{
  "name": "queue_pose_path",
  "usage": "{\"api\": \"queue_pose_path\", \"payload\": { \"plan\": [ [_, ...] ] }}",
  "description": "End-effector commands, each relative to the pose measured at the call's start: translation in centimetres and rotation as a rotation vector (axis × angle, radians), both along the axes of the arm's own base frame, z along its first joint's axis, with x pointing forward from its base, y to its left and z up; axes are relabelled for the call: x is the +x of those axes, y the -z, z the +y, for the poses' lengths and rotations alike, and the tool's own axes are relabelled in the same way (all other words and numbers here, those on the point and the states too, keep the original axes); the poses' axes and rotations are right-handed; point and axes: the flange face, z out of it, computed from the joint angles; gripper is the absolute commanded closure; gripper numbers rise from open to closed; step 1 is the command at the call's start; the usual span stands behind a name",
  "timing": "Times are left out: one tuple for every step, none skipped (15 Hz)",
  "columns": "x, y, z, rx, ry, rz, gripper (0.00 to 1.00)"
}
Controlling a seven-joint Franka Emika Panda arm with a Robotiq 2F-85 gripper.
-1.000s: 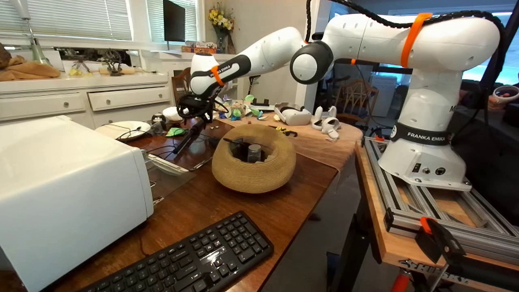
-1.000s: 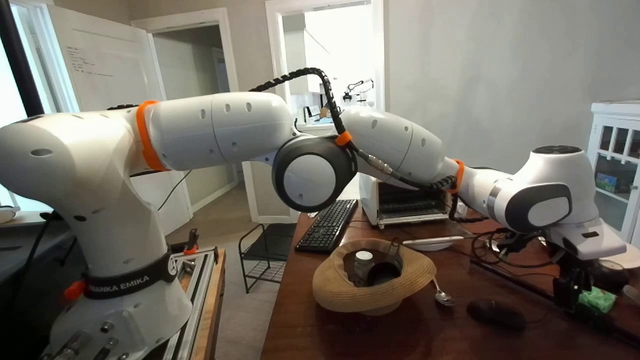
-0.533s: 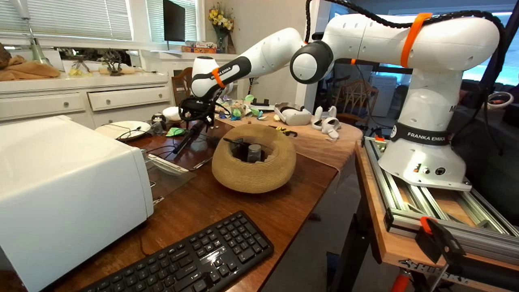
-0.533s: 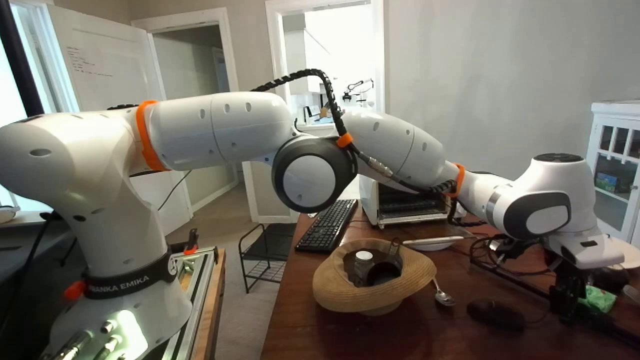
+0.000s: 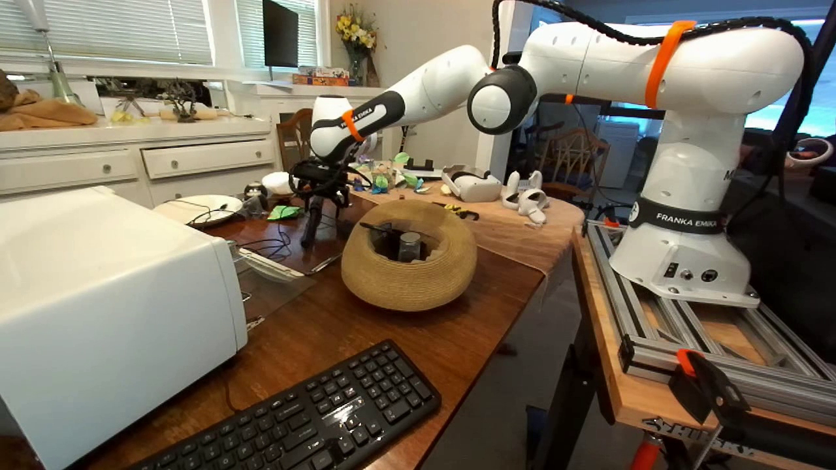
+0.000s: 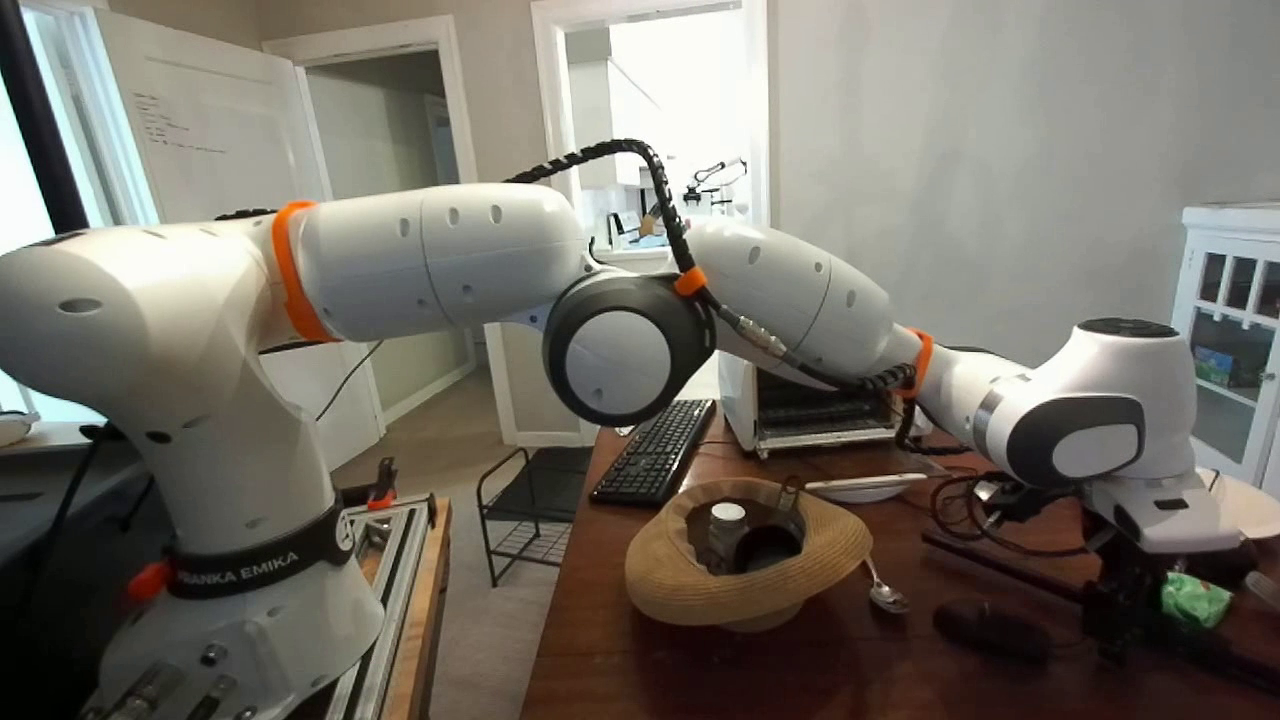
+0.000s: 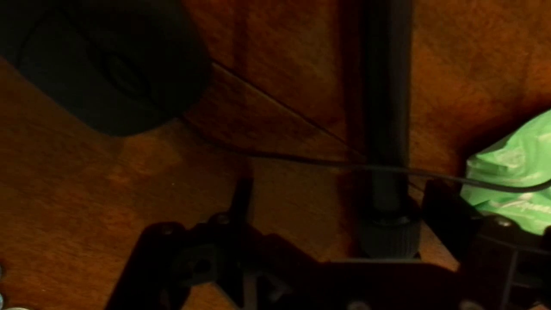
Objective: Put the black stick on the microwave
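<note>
The black stick (image 7: 385, 107) lies on the brown table in the wrist view, running down into the space between my gripper's fingers. It also shows in both exterior views, as a thin rod (image 6: 1000, 567) and nearly end-on (image 5: 312, 225). My gripper (image 7: 339, 187) is open around the stick, which sits nearer the right finger (image 7: 447, 211) than the left finger (image 7: 243, 200). A ribbed collar on the stick shows by the palm. The white microwave (image 5: 117, 261) stands apart from the gripper; its open front and side (image 6: 738, 405) show too.
A woven bowl (image 5: 408, 281) holding a jar stands between the arm base and microwave. A keyboard (image 5: 326, 405) lies beside the microwave. A black mouse (image 7: 116, 73), a cord (image 7: 297, 159) crossing over the stick, a green packet (image 7: 508, 172) and a spoon (image 6: 887, 597) are close by.
My gripper has come down and turned slightly. The stick has shifted and swung: its near end is further right in an exterior view and further left and lower in an exterior view.
</note>
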Motion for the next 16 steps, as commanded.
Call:
{"api": "queue_pose_path", "payload": {
  "plan": [
    [0.2,-0.7,0.1,0.004,0.037,0.005,0.00],
    [0.1,-1.0,0.0,-0.006,0.058,0.023,0.00],
    [0.1,-1.2,-0.1,-0.012,0.071,0.033,0.00],
    [-0.1,-1.1,-0.1,-0.020,0.080,0.070,0.00],
    [-0.1,-1.4,-0.2,-0.020,0.077,0.074,0.00],
    [-0.1,-1.7,-0.3,-0.023,0.071,0.074,0.00],
    [-0.1,-1.9,-0.4,-0.025,0.062,0.080,0.00],
    [0.0,-2.0,-0.4,-0.024,0.039,0.074,0.00],
    [0.0,-2.1,-0.3,-0.032,0.019,0.073,0.00],
    [0.0,-2.0,-0.3,-0.039,-0.012,0.080,0.00],
    [0.0,-1.9,-0.3,-0.038,-0.038,0.088,0.00],
    [-0.2,-1.8,-0.4,-0.031,-0.078,0.099,0.00],
    [-0.3,-1.6,-0.5,-0.027,-0.119,0.110,0.00],
    [-0.4,-1.4,-0.5,-0.036,-0.150,0.122,0.00],
    [-0.5,-1.3,-0.6,-0.042,-0.163,0.128,0.00],
    [-0.5,-1.3,-0.6,-0.046,-0.171,0.127,0.00]
  ]
}}
